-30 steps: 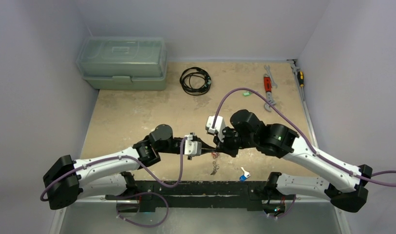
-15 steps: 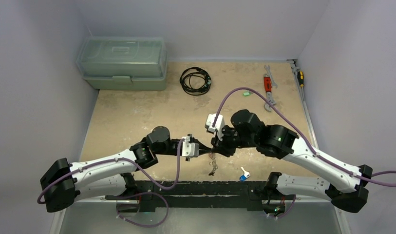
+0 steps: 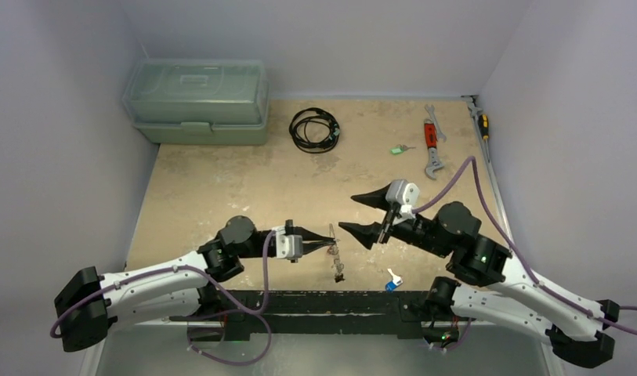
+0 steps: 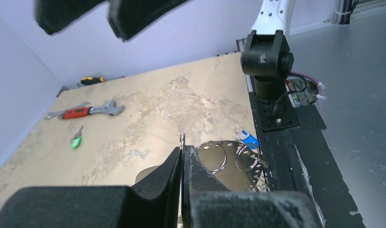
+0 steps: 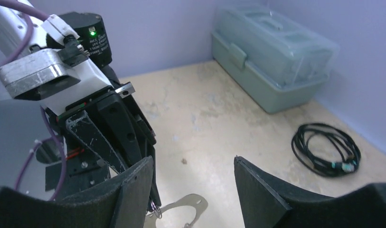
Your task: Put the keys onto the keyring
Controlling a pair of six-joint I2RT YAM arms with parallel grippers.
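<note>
Keyring (image 3: 334,237) sits clamped in the left gripper (image 3: 327,245), its jaws squeezed tight together on it. Just right of the keyring, the right gripper (image 3: 348,213) points at it with jaws wide apart, holding nothing. A few empty rings hang under the keyring; a blue key (image 3: 391,282) lies to its right, a green key (image 3: 396,149) well beyond it.

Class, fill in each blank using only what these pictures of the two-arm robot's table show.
1. The left gripper holds the keyring with its jaws ___.
2. The right gripper holds nothing, and its jaws stand ___.
3. The key lying beside the wrench has a ___ tag.
4. The loose key lying closest to the keyring has a ___ head.

Missing words: shut; open; green; blue
</note>
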